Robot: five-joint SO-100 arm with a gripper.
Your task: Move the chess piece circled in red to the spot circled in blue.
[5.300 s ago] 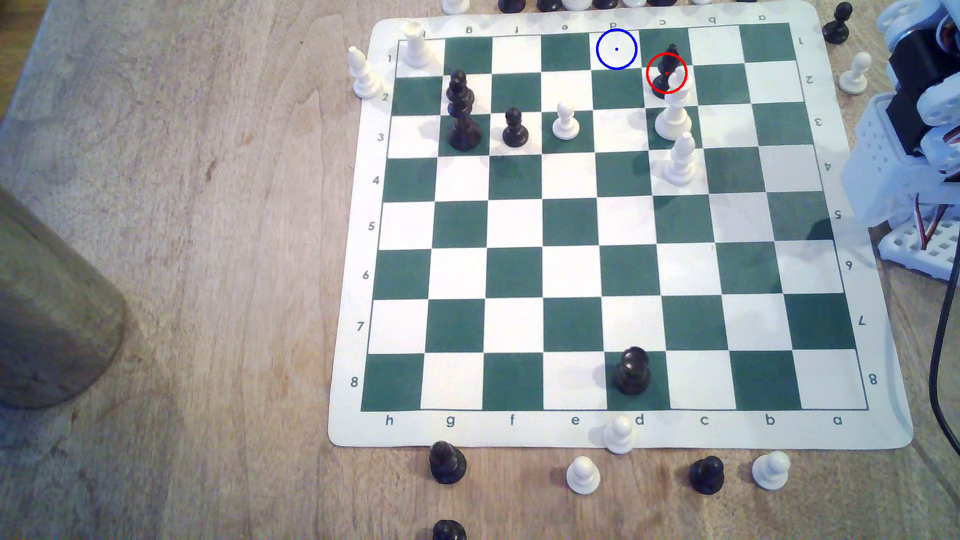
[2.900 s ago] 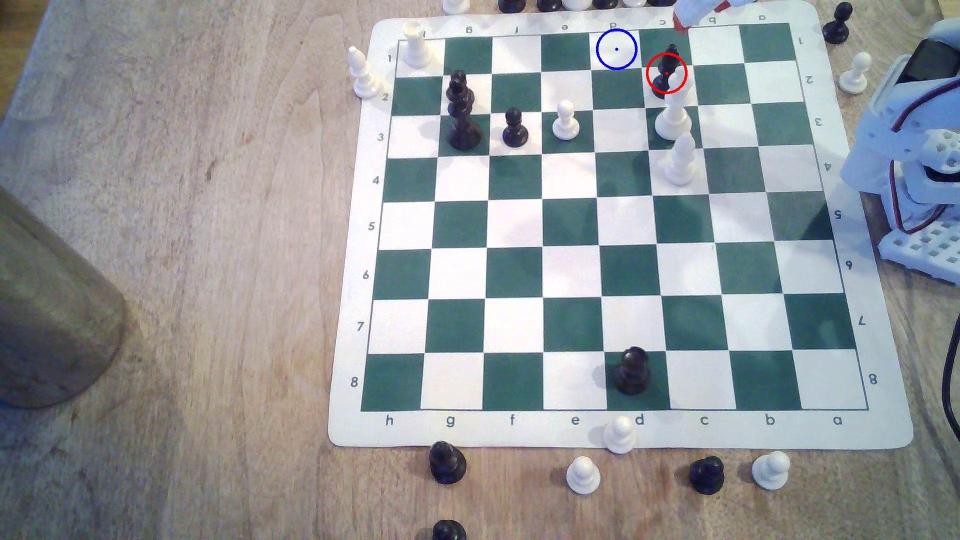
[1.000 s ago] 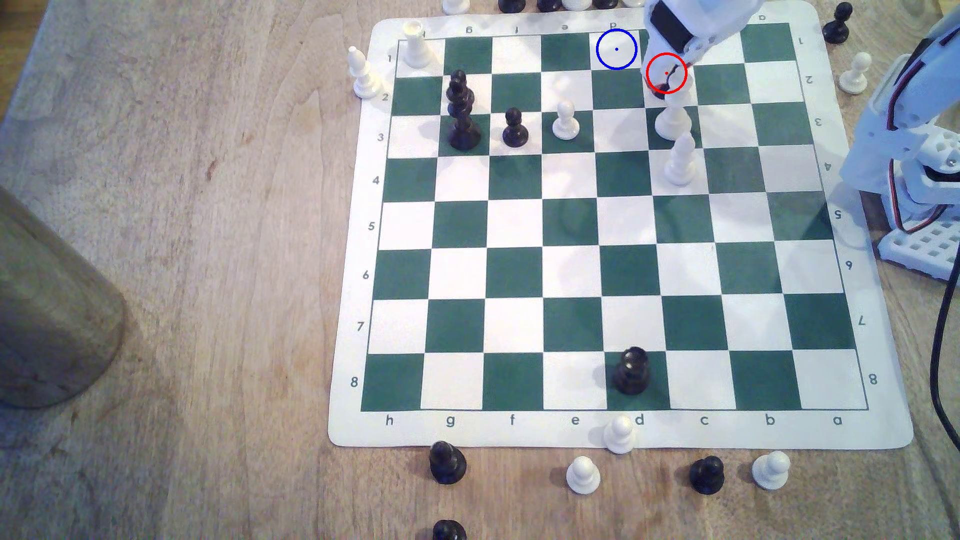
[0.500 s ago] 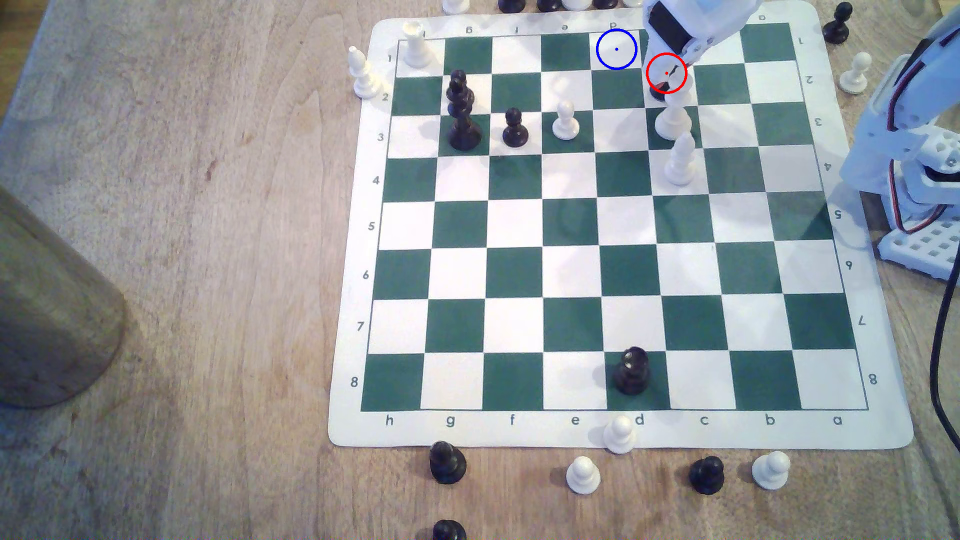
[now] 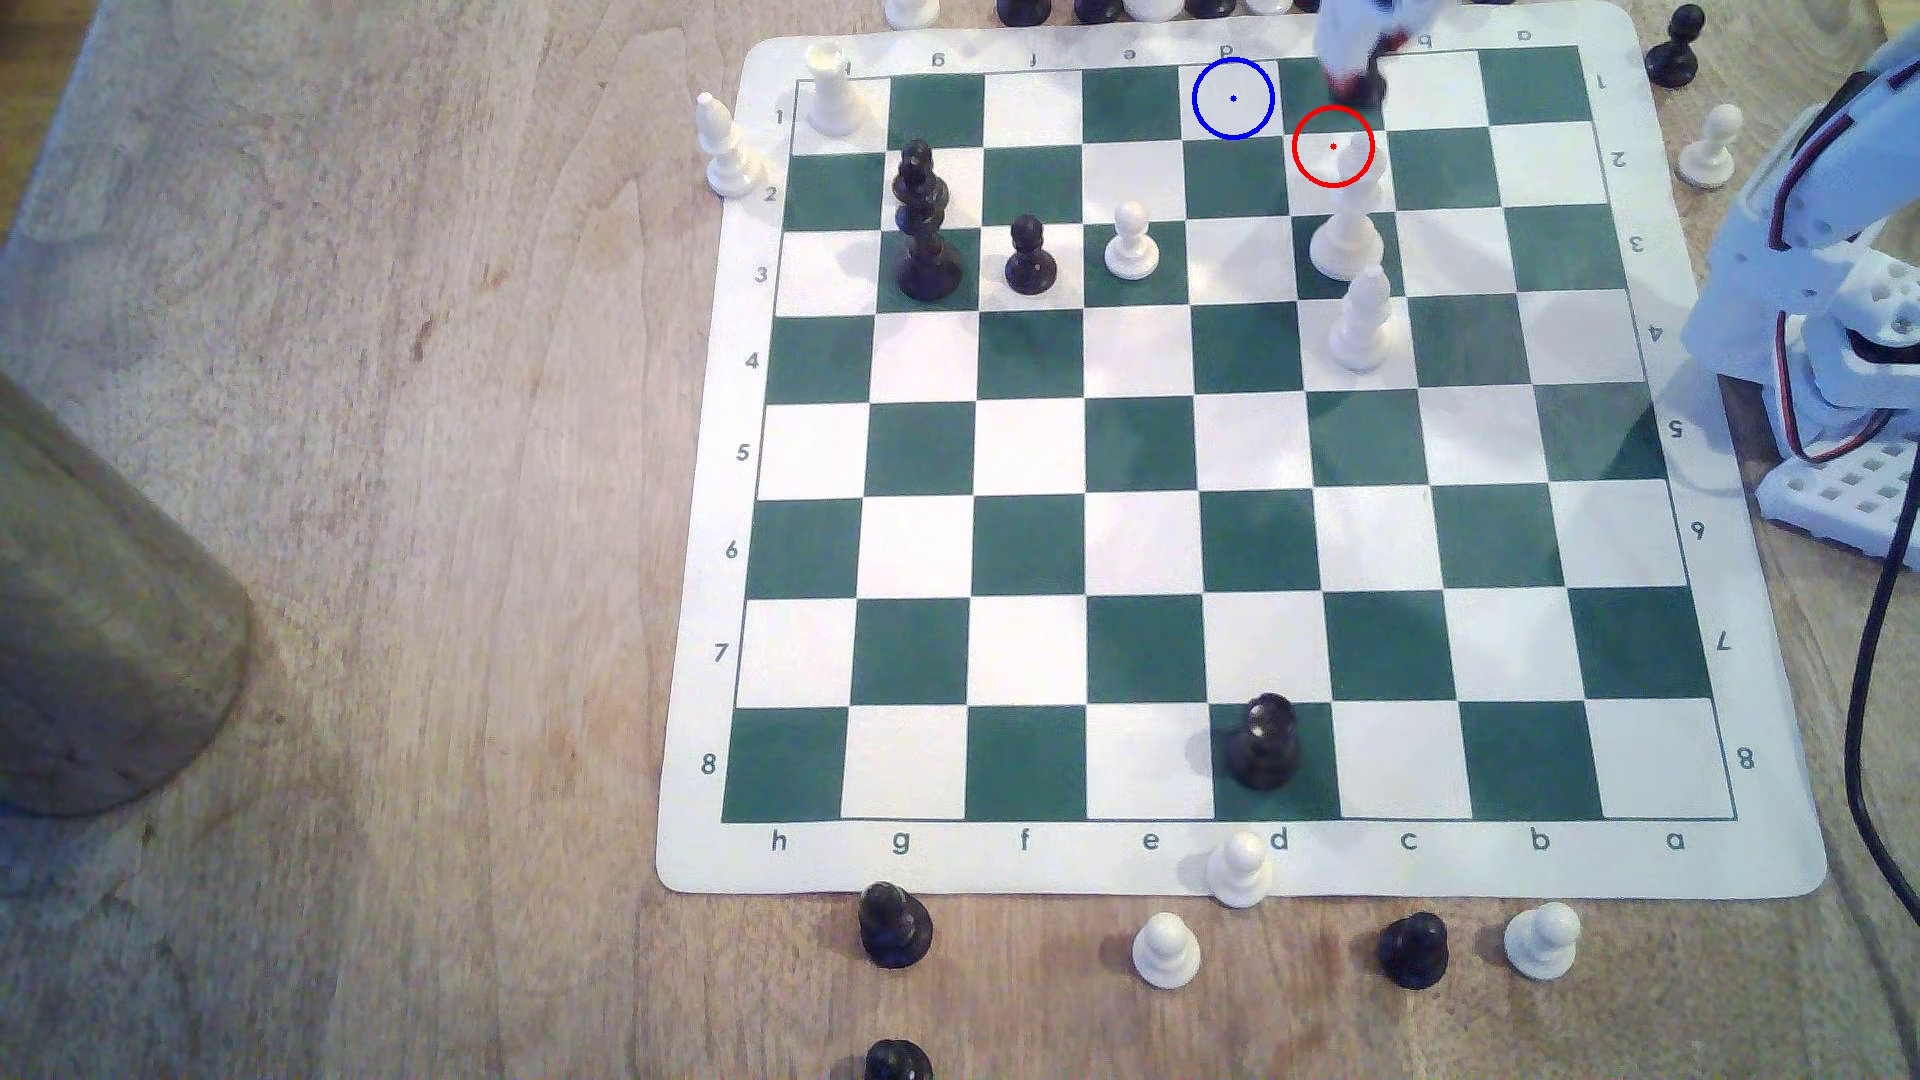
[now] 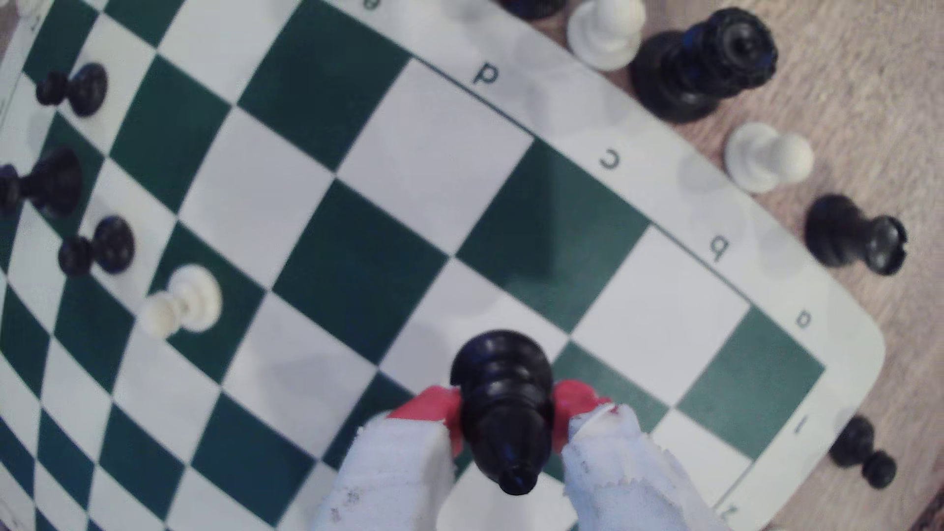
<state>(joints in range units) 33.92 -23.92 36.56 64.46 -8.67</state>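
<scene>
At the far edge of the green-and-white chessboard mat (image 5: 1143,540), toward the exterior view's right, the white end effector with red-tipped fingers (image 5: 1351,73) now hangs above the far row of squares, clenched on the slim black bishop with the pointed teardrop head (image 5: 1366,88). Half a second ago that piece was still down inside the red ring with the fingers closed round it; now the red-ringed white square (image 5: 1333,146) lies bare, save for the head of the tall white piece (image 5: 1348,234) standing on the next square nearer, which overlaps the ring from this angle. So the lift has been made and the bishop has left the mat.

The wrist view bears this out: the bishop (image 6: 503,408) sits between the two red pads (image 6: 426,406), held about its upper body with its base hanging free over the squares, and it appears tilted relative to the camera, though how true it hangs I cannot tell.

The blue-ringed white square with a centre dot (image 5: 1233,99) lies just to the exterior view's left of the held piece, in the far row, and nothing stands on it. By my judgement the task is past its hardest part; what remains is a short carry leftward, a lowering and a release. The tall white piece close by is the likeliest thing to be knocked.
</scene>
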